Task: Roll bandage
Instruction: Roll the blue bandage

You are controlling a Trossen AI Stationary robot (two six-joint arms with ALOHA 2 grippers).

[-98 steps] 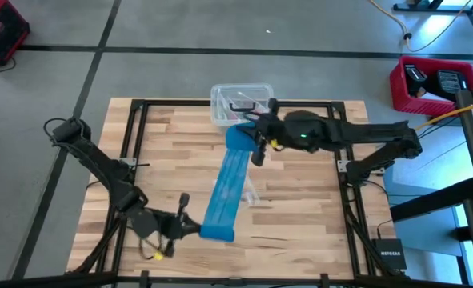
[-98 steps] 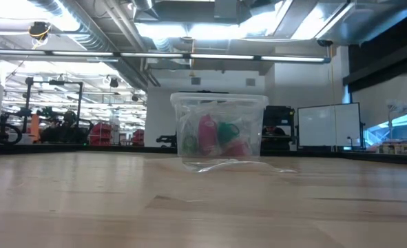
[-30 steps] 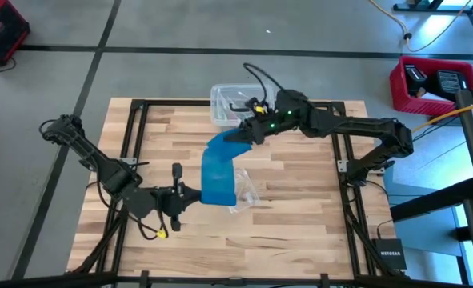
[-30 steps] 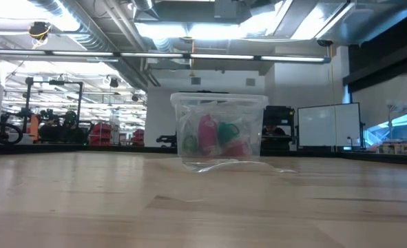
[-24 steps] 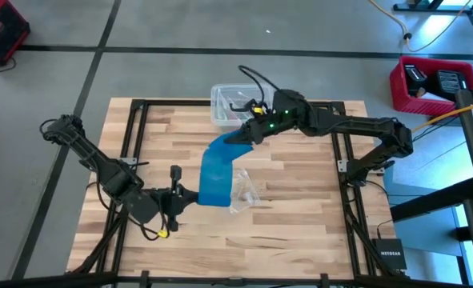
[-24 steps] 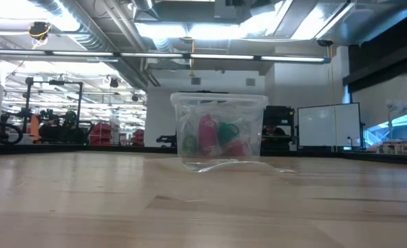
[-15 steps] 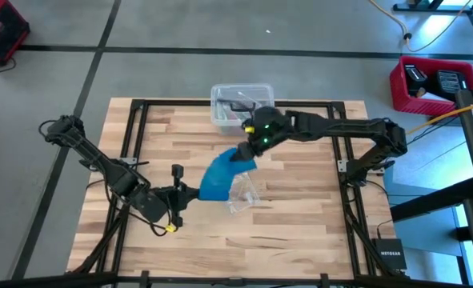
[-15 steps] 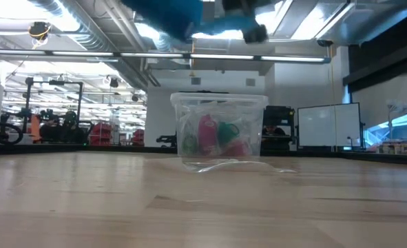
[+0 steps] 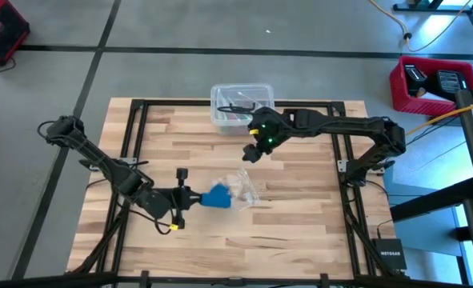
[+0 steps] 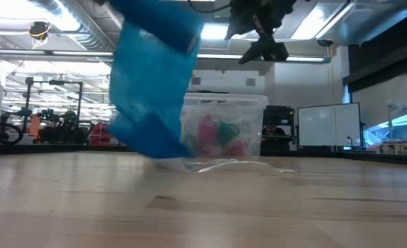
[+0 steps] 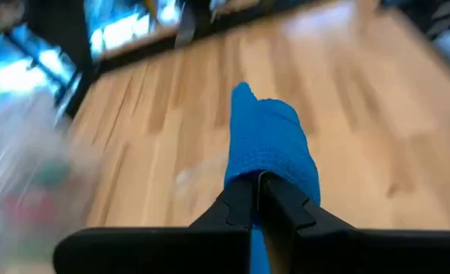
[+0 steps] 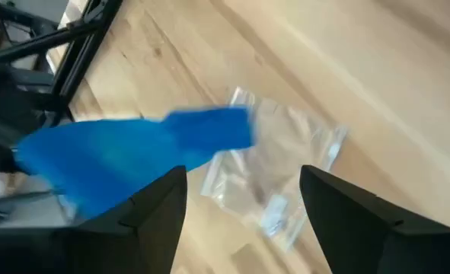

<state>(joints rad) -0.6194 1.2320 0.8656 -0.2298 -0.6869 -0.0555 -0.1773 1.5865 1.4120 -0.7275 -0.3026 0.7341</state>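
Note:
The bandage (image 9: 217,198) is a bright blue band bunched up just right of my left gripper (image 9: 191,198), which is shut on it near the table's middle. In the low view the bandage (image 10: 155,83) shows as a blurred band drooping toward the table top. In the left wrist view the bandage (image 11: 272,144) reaches out past my fingertips. My right gripper (image 9: 250,152) hovers open above the table, farther back, with nothing between its fingers. Its wrist view looks down on the bandage (image 12: 133,156). My left gripper pinches the bandage between its two shut fingers (image 11: 244,202), at the bunched end (image 11: 270,171) nearest them. The fingers come about level from the table's left. The rest of the band droops beyond and below them; whether its lower end (image 10: 148,145) touches the table I cannot tell.
A small clear plastic bag (image 9: 242,190) lies on the wood just right of the bandage, also in the right wrist view (image 12: 289,171). A clear lidded box (image 9: 240,104) with red and green things inside stands at the table's far edge. A black frame (image 9: 132,136) rims the table.
The bandage's far end has come away from my right gripper and dropped. The band that was stretched between the two grippers has collapsed into a bunch at my left gripper. My right gripper came down toward the table. My left gripper kept its hold.

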